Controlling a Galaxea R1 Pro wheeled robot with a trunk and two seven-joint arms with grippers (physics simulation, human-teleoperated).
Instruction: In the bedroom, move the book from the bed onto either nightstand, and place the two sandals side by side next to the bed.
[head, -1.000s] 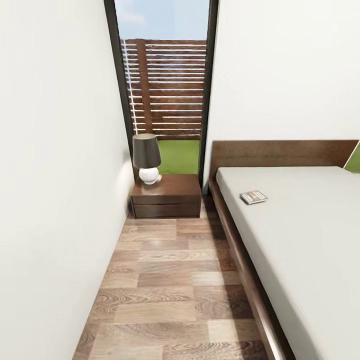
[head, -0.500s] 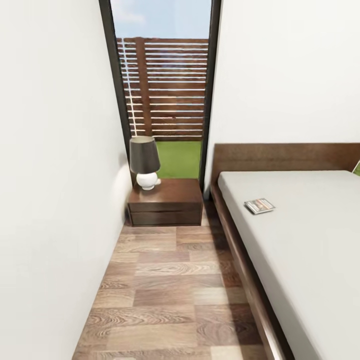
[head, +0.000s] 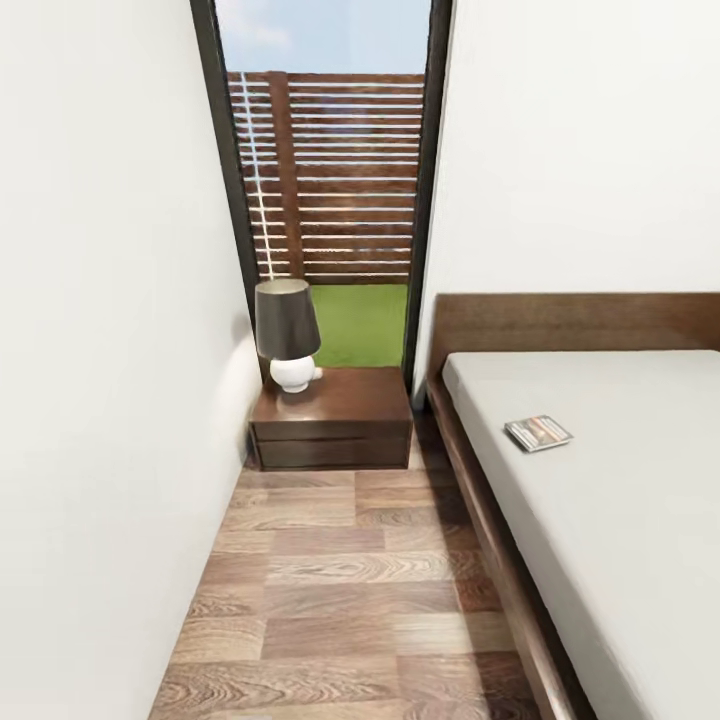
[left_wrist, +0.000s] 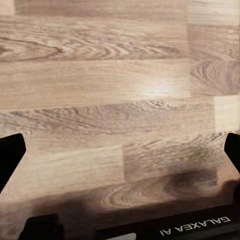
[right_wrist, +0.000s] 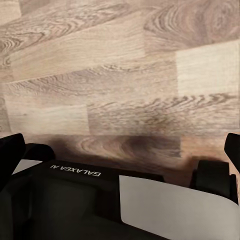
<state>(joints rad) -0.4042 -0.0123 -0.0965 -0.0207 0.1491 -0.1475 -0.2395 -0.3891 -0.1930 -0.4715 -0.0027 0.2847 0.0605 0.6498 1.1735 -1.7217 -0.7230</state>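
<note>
So from my seat at the controls, the biggest thing in the head view is the bed (head: 620, 520), filling the lower right of the frame, and it's cut off at the right and bottom edges so I can't see how far it goes. The wood floor (head: 340, 590) runs up the middle between the bed frame and the white wall on the left. Top centre there's a tall window (head: 325, 180) with a slatted fence and grass outside.

The nightstand (head: 333, 418) sits mid-frame, just left of the headboard corner, with the lamp (head: 287, 332) on its back left corner. The book (head: 538, 433) is lying flat on the mattress right of centre, near the bed's left edge. Its cover is way too small to read from here.

Only writing I can make out is "GALAXEA AI", printed on the robot's dark body in both wrist views, upside down in each.

Left end effector (left_wrist: 120, 150): fingertips sit at the far side edges of the frame, spread wide, nothing between them but floor. Right end effector (right_wrist: 120, 145): same deal, wide apart and empty over floorboards. Both point at the floor, so the book is well apart from either one.
</note>
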